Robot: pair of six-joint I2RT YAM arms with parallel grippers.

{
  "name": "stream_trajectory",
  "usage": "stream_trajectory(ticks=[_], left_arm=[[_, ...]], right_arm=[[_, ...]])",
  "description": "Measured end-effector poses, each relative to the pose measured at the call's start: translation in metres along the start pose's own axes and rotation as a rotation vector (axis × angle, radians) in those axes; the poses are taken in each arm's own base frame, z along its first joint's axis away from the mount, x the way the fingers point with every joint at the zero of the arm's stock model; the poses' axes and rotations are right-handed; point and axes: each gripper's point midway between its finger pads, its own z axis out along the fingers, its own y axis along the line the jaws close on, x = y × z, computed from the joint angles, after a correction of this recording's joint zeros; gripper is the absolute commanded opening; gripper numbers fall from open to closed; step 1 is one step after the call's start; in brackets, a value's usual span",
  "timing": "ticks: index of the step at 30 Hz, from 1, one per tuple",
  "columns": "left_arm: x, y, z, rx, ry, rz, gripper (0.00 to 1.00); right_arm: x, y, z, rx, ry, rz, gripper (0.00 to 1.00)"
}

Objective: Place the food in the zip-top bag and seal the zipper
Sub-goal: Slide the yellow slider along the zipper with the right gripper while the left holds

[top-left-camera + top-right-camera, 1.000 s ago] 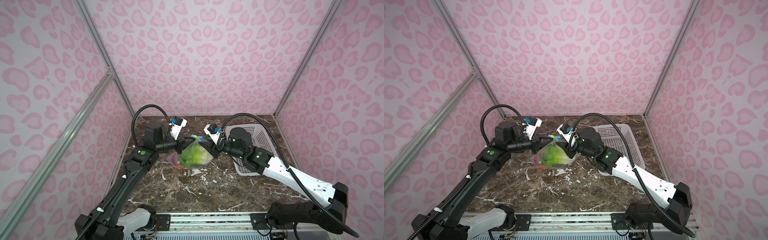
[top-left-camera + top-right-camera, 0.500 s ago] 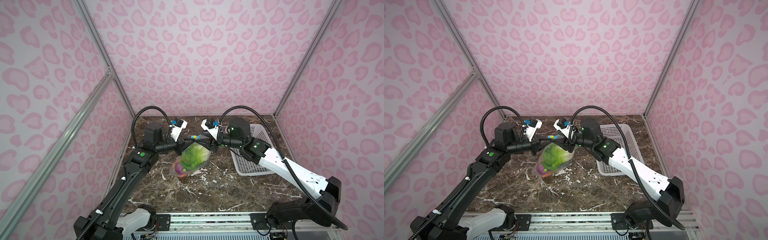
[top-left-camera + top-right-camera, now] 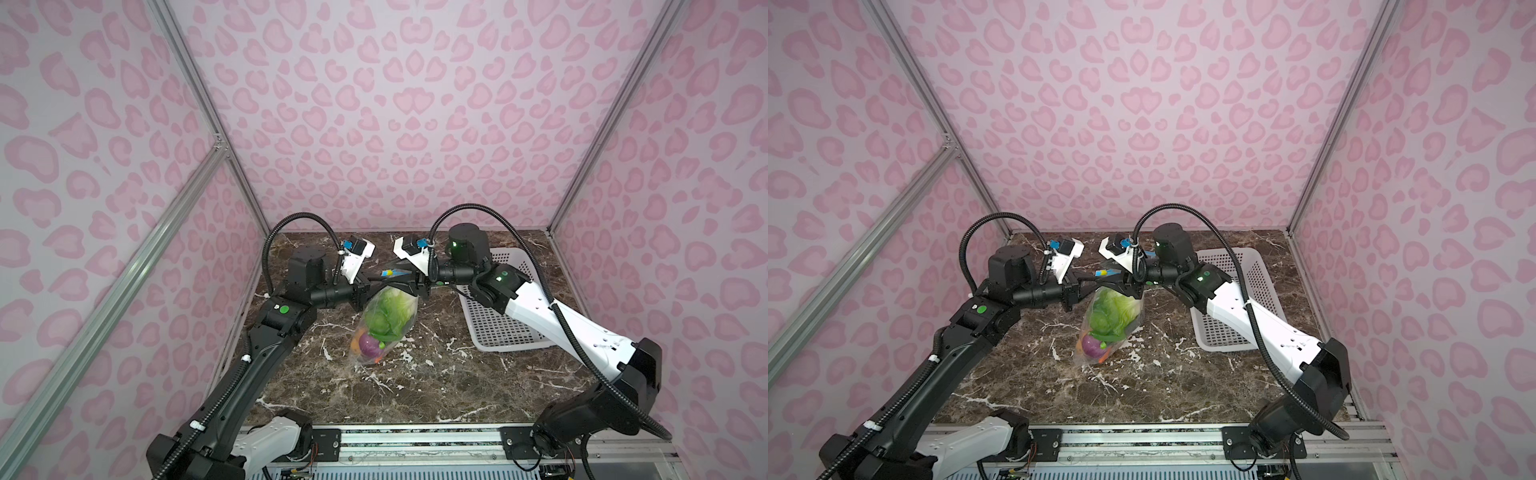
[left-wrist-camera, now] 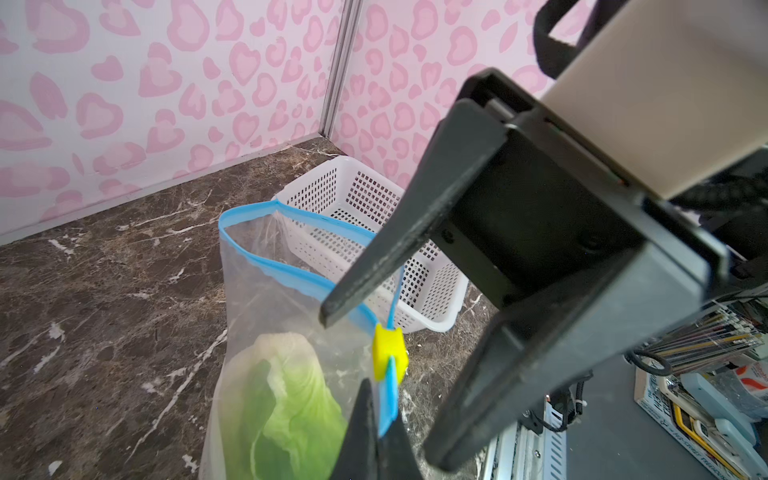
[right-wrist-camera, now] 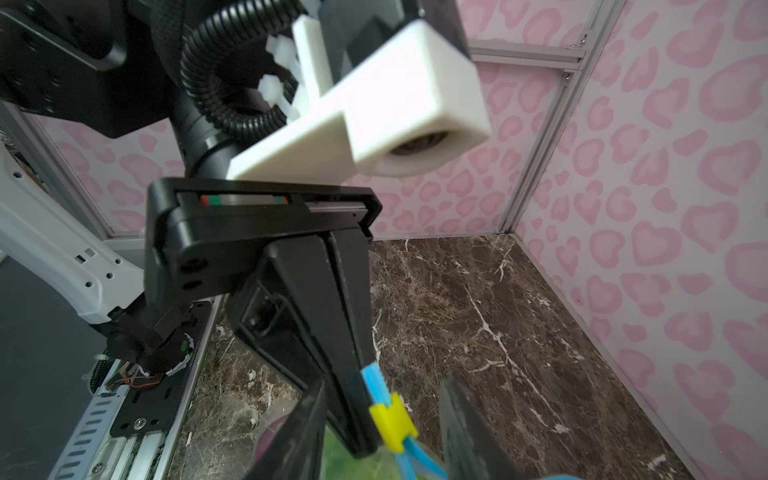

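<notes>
Left pincer [image 4: 376,419]: clenched on your zipper [image 4: 291,270] end, wrist level | right pincer [image 3: 398,285]: parted astride yellow slider [image 4: 388,353], wrist level, facing it | zip-top bag [image 3: 386,320] hangs between.

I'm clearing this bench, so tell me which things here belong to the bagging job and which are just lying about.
Belongs to the job: zip-top bag, food inside it, blue zipper, yellow slider, left claw pinching the zipper, right claw open around the slider.
Just lying about: white basket.
</notes>
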Motion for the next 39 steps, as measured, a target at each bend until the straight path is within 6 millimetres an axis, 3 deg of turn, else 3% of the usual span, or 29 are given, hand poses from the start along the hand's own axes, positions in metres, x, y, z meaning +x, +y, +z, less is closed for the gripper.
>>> stream_trajectory(ticks=[5,11,13,18,20,32,39], left_arm=[[0.002,0.002,-0.002,-0.02,0.006,-0.005,0.04],[0.002,0.003,-0.004,-0.038,0.006,0.004,0.04],[0.002,0.004,-0.004,-0.045,0.005,0.007,0.04],[0.002,0.004,-0.006,-0.053,0.003,0.017,0.04],[0.002,0.004,-0.007,-0.056,0.003,0.02,0.04],[0.003,0.012,-0.007,-0.099,0.004,0.017,0.04],[0.004,0.019,-0.01,-0.156,-0.004,0.022,0.04]], right_arm=[[0.0,-0.002,0.0,-0.056,0.004,0.003,0.24],[-0.003,0.001,0.0,-0.09,-0.001,-0.009,0.09],[-0.003,0.001,0.0,-0.094,0.0,-0.009,0.11],[0.001,0.001,0.003,-0.106,0.015,0.001,0.33],[0.005,0.001,0.005,-0.112,0.027,0.013,0.35],[0.008,0.002,0.01,-0.149,0.049,0.026,0.0],[0.014,0.004,0.007,-0.124,0.06,0.021,0.0]])
